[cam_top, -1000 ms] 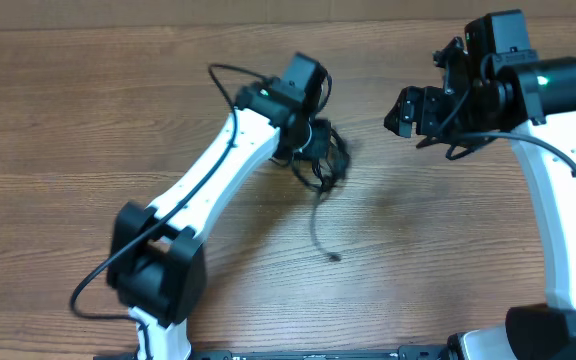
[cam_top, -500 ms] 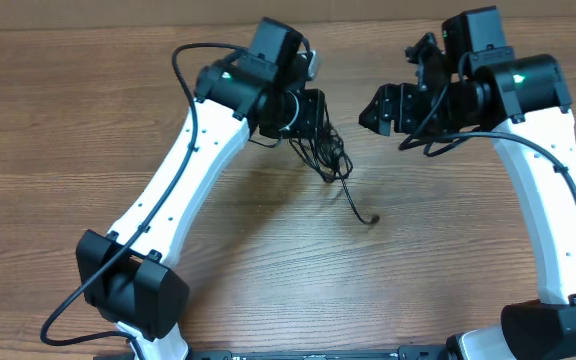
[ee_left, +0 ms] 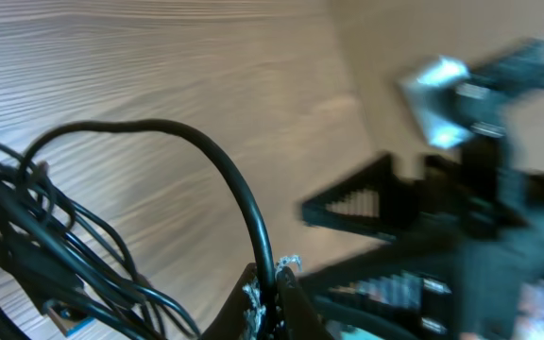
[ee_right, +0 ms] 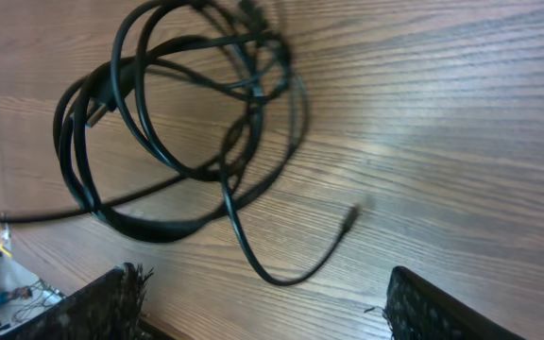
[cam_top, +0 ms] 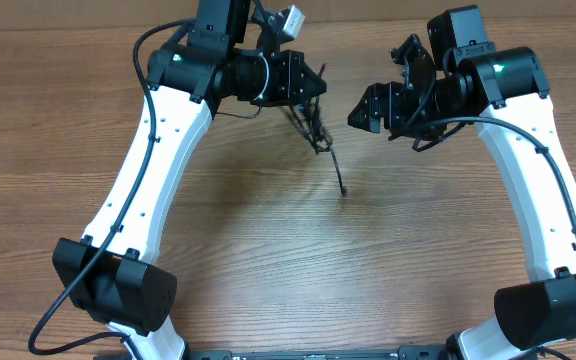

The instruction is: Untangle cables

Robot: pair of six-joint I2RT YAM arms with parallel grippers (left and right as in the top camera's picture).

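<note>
My left gripper is clamped on the cables, which hang from it in a tangled bunch toward 6 o'clock over the table. (My left wrist view is smeared, but one cord does run straight in between the fingers.) My right gripper sits at 3 o'clock of the bunch, apart from it, jaws spread wide with nothing in them. Its fingers show far apart at the bottom corners of its own view. One loose strand trails toward 5 o'clock and ends in a plug tip.

As I judge it, little is done: that one end is free, but the rest is overlapping loops. What's left is to take a strand with the right, draw it out, and repeat for each cord.
</note>
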